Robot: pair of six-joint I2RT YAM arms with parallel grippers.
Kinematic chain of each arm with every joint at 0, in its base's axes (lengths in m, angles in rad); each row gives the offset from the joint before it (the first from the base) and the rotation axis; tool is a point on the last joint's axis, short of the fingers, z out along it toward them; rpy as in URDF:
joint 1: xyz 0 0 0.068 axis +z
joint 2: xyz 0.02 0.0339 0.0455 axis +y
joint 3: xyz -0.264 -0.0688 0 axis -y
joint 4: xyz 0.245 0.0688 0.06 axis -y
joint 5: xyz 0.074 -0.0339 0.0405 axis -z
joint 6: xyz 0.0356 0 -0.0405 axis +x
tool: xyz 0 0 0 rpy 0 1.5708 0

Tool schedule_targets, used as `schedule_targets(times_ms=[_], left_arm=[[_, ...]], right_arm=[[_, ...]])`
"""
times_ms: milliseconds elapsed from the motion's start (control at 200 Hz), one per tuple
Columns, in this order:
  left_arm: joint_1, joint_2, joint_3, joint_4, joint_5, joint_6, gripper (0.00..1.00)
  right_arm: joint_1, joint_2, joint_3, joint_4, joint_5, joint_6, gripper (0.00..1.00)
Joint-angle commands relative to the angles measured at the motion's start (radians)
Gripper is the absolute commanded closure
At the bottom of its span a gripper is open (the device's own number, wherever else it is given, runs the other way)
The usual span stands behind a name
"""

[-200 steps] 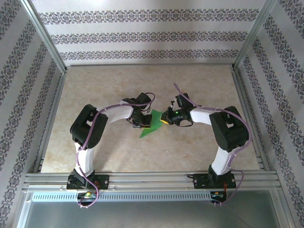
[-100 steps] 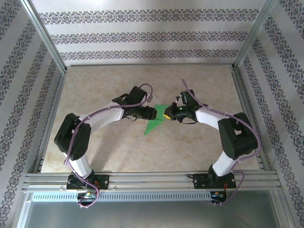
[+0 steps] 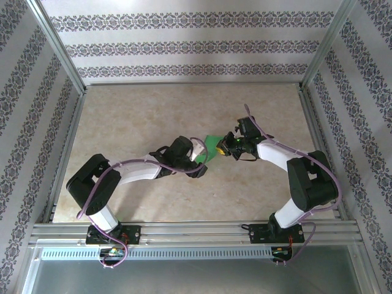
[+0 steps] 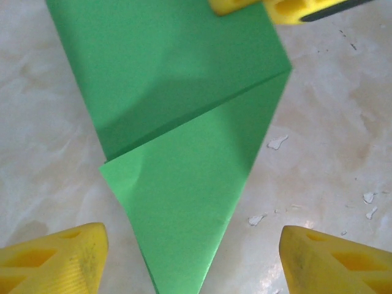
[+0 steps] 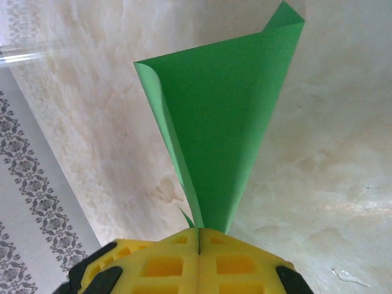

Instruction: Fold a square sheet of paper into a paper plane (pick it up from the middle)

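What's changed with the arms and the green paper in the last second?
The left gripper opened, letting go of the green paper, and rose off the table. The right gripper drew the paper slightly right and away. It stayed shut on the paper's narrow end.

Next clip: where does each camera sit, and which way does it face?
Top external: above and behind the bases, looking down on the table; both arms show, left claw and right claw meeting at the paper.
Left wrist: on the left arm, facing down at the paper; its spread fingertips show.
Right wrist: on the right arm, facing along its shut fingers pinching the paper.
Shared: the paper is in all three; the left wrist also catches the right claw.
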Motion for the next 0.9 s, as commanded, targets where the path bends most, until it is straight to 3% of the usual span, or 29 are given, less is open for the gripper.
schedule_targets(times_ms=[0, 420, 640, 894], left_arm=[[-0.051, 0.009, 0.007, 0.095, -0.111, 0.096, 0.27], [-0.097, 0.123, 0.07, 0.059, -0.226, 0.145, 0.43], [-0.098, 0.122, 0.062, 0.051, -0.228, 0.163, 0.64], [-0.098, 0.131, 0.082, 0.01, -0.187, 0.177, 0.79]], right_arm=[[-0.007, -0.032, -0.01, -0.026, 0.02, 0.04, 0.95], [-0.022, -0.037, -0.03, -0.026, -0.001, 0.077, 0.94], [-0.028, -0.03, -0.033, -0.027, -0.012, 0.073, 0.94], [-0.032, -0.014, -0.03, -0.027, -0.025, 0.063, 0.92]])
